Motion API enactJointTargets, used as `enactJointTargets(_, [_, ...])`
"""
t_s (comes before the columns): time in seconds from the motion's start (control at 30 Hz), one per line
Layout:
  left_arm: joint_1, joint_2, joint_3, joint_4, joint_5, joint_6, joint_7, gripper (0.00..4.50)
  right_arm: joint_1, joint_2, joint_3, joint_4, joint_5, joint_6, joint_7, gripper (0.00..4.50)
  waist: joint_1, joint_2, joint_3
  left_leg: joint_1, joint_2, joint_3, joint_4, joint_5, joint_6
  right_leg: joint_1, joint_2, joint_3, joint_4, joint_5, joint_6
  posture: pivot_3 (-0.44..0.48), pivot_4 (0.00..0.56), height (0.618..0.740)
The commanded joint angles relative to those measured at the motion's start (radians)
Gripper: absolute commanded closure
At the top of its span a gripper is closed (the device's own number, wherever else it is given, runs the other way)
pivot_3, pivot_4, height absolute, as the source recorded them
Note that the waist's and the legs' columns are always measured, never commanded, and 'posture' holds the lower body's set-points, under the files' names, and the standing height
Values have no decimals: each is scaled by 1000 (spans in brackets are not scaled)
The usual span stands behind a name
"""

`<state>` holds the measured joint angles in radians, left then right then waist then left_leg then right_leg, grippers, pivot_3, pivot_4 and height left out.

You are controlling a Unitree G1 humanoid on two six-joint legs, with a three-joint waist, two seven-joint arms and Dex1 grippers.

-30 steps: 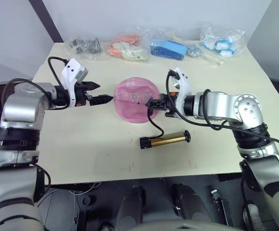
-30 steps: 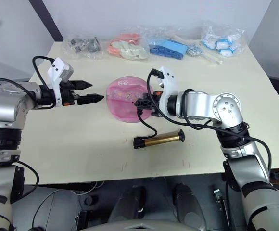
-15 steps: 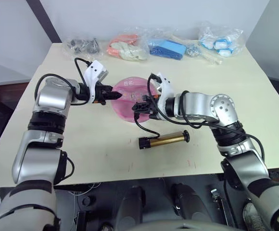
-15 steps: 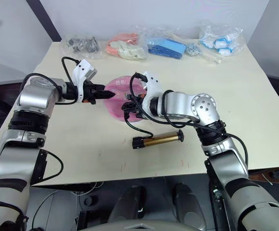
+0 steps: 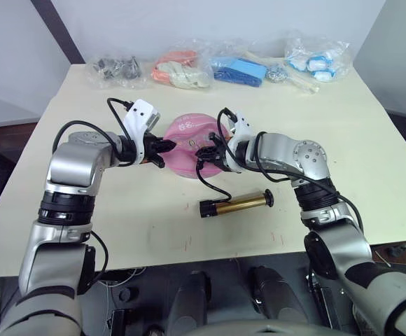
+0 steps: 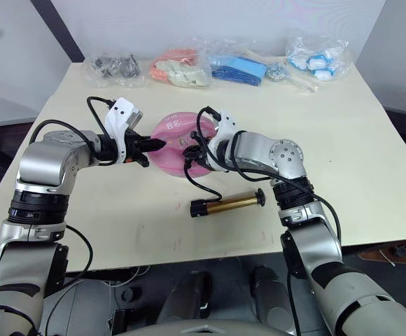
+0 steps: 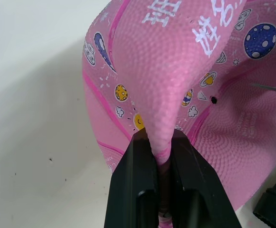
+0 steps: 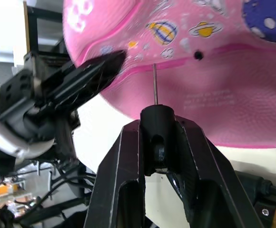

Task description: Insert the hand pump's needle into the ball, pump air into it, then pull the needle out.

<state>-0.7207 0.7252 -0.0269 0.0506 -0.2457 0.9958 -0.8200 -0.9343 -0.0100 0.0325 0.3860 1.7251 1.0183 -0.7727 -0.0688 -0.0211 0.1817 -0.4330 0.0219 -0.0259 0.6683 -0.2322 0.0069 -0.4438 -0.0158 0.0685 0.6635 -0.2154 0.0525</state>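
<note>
The pink ball (image 5: 194, 142) lies dented flat in the middle of the table. My left gripper (image 7: 159, 137) is shut on a raised fold of its left rim. My right gripper (image 8: 154, 126) is shut on the black tip of the hose (image 5: 213, 183), just over the ball's right side. From that tip the needle (image 8: 154, 83) points at the ball's skin, ending a short way to one side of the black valve hole (image 8: 198, 55) and not in it. The gold hand pump (image 5: 236, 204) lies on the table in front of the ball, nothing holding it.
Along the table's back edge lie clear bags: grey parts (image 5: 119, 68), orange-pink items (image 5: 178, 70), blue items (image 5: 243, 70) and white-blue items (image 5: 317, 59). Bare tabletop (image 5: 343, 154) spreads right of my right arm and towards the front edge.
My left gripper has moved right to the ball and closed on its rim. My right gripper has carried the needle left, over the ball. The view has also shifted.
</note>
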Motion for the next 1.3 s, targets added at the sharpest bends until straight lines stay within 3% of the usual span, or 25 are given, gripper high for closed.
enactJointTargets(0.03, [4, 11, 28, -51, -15, -9, 17, 4456, -37, 29, -43, 26, -24, 25, 12, 4157, 0, 0, 0, 0, 0, 0, 0, 0, 0, 0, 0, 0, 0, 0, 0, 0, 150, 740])
enactJointTargets(0.43, [67, 27, 23, -79, -14, -110, 20, 4456, -54, 82, -165, 152, -98, 68, 2, 4157, 0, 0, 0, 0, 0, 0, 0, 0, 0, 0, 0, 0, 0, 0, 0, 0, 150, 740])
enactJointTargets(0.83, [105, 34, 29, -95, -13, -149, 25, 4456, -47, 116, -252, 136, -159, 94, -54, 4157, 0, 0, 0, 0, 0, 0, 0, 0, 0, 0, 0, 0, 0, 0, 0, 0, 150, 740])
enactJointTargets(1.07, [111, 36, 25, -98, -10, -153, 28, 4456, -65, 53, -152, 42, -294, 231, 32, 4157, -1, 0, 0, 0, -1, 0, 0, 0, 0, 0, 0, 0, 0, 0, 0, 0, 150, 740])
enactJointTargets(1.3, [114, 38, 15, -106, -7, -163, 30, 4456, -105, 55, -140, 39, -429, 283, 113, 4157, -1, 0, 0, 1, 0, 0, 0, 0, 0, 0, 0, 0, 0, 0, 0, 0, 150, 740])
